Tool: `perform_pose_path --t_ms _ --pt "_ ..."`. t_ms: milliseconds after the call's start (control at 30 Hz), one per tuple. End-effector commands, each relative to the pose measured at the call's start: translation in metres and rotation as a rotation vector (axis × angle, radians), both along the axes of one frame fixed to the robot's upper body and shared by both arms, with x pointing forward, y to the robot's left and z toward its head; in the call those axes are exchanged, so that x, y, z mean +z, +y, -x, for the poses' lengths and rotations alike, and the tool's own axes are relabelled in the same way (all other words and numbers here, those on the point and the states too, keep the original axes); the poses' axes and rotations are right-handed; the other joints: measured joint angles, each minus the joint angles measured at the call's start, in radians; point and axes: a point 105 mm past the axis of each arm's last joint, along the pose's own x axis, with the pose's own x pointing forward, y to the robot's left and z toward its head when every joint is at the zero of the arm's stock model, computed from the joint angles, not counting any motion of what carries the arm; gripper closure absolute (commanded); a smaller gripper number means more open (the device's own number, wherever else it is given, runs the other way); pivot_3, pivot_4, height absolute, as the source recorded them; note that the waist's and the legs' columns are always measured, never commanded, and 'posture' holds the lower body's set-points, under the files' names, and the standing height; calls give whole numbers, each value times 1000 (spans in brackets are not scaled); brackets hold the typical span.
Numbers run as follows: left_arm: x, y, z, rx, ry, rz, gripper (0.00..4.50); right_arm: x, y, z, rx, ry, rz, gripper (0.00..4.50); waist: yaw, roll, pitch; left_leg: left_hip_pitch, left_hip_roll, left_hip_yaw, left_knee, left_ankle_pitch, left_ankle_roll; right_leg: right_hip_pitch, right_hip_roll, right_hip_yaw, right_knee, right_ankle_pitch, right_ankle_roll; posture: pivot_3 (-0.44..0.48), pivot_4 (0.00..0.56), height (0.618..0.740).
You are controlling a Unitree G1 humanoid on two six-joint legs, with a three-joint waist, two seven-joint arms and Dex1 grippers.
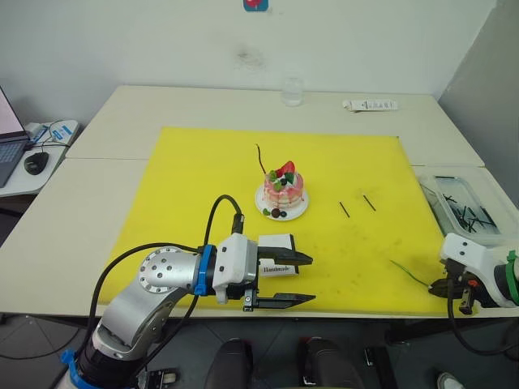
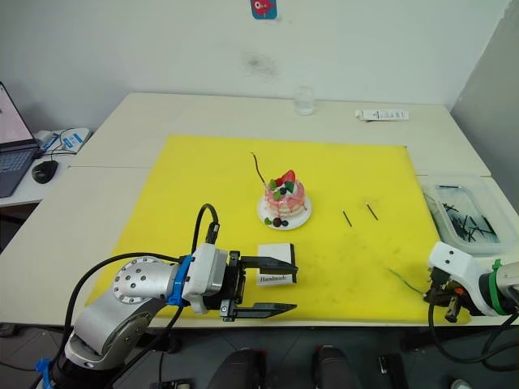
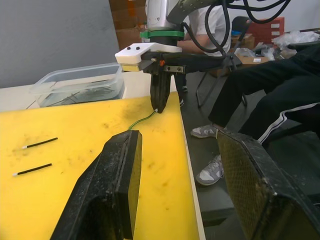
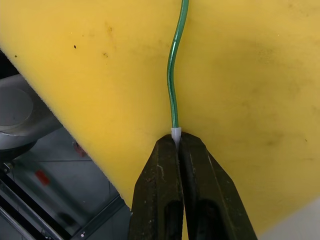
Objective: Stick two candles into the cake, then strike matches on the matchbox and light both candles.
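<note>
The pink cake [image 1: 284,189] sits on its white plate [image 1: 268,211] mid-mat. A dark red candle [image 1: 259,158] rises from the cake's back left. The green candle [image 4: 172,65] lies on the yellow mat [image 1: 203,178] near its front right corner. My right gripper [image 4: 176,139] is shut on its pale end. My left gripper [image 1: 298,279] is open at the mat's front edge. Its far finger [image 1: 288,258] crosses the white matchbox [image 1: 278,243]; I cannot tell if they touch. Two matches [image 1: 345,209] [image 1: 369,203] lie right of the cake.
A clear bin [image 1: 466,207] of dark sticks stands off the mat's right edge. A glass [image 1: 292,91] and a white strip [image 1: 371,104] sit at the back. A laptop [image 1: 8,146] and mouse [image 1: 35,164] are far left. A seated person's legs [image 3: 280,95] are in front of the table.
</note>
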Motion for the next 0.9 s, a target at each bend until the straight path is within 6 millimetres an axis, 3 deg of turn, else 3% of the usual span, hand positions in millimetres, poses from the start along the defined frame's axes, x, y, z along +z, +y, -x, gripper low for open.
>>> perform_pose_path --t_ms 33,233,433,633,900 --pt "8 -2 1 -10 -25 35 1792 26 34 -12 49 -78 -189 4461 -2 -1 0 0 0 0 0 0 0 0 0 0 0 0 0 0 150 740" --pt "23 3 -27 146 89 144 1792 95 110 -49 63 -356 -704 4461 -2 -2 2 0 1 -6 0 0 0 0 3 -1 2 1 1 0 150 740" --pt "35 5 -54 363 141 248 1792 125 156 -89 -88 -644 -963 4461 1 -2 2 -2 0 -5 -1 0 0 0 5 0 1 3 8 0 150 740" --pt "34 7 -71 564 115 300 1792 120 180 -113 -157 -882 -957 4461 0 -2 1 -4 -2 -3 -1 0 0 -1 3 2 1 2 10 0 150 740" --pt "23 26 -86 709 67 282 1792 109 204 -128 -181 -966 -985 4461 -1 -1 1 -1 1 -4 -1 0 0 -1 4 1 4 3 7 0 150 740"
